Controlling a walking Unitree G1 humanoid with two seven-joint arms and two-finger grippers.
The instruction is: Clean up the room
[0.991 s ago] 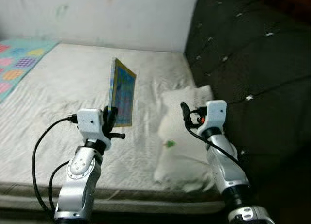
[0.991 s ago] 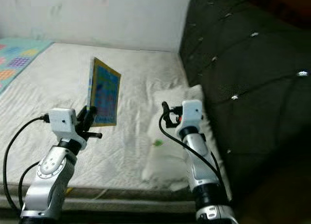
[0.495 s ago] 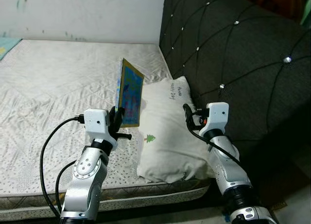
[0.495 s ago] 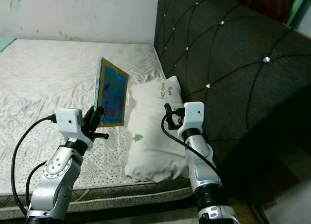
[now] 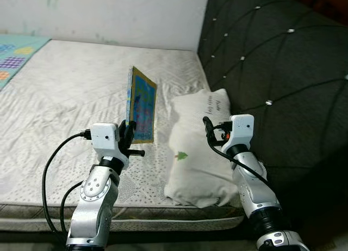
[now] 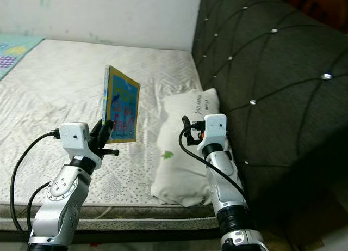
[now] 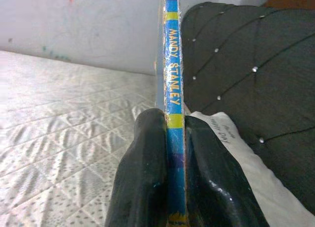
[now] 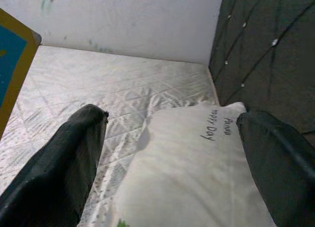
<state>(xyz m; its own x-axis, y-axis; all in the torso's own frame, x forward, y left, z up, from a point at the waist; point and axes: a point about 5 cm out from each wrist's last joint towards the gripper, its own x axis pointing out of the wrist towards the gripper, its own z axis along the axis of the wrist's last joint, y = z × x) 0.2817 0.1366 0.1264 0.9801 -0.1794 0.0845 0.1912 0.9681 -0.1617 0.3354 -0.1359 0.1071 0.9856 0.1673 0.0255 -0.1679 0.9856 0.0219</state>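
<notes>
Book [image 5: 142,105] stands upright over the bed [image 5: 65,93], clamped by its spine in the left pincer [image 5: 128,135]. Right pincer [image 8: 167,153] gapes empty above the pillow [image 5: 198,147]. Carrying underway, likely; next comes finding a storage spot.

View swung back left; colourful mat [image 5: 16,55] reappears at mattress's far-left edge.

Pillow [image 5: 198,153] lettering partly reads "Happy Day"
</notes>
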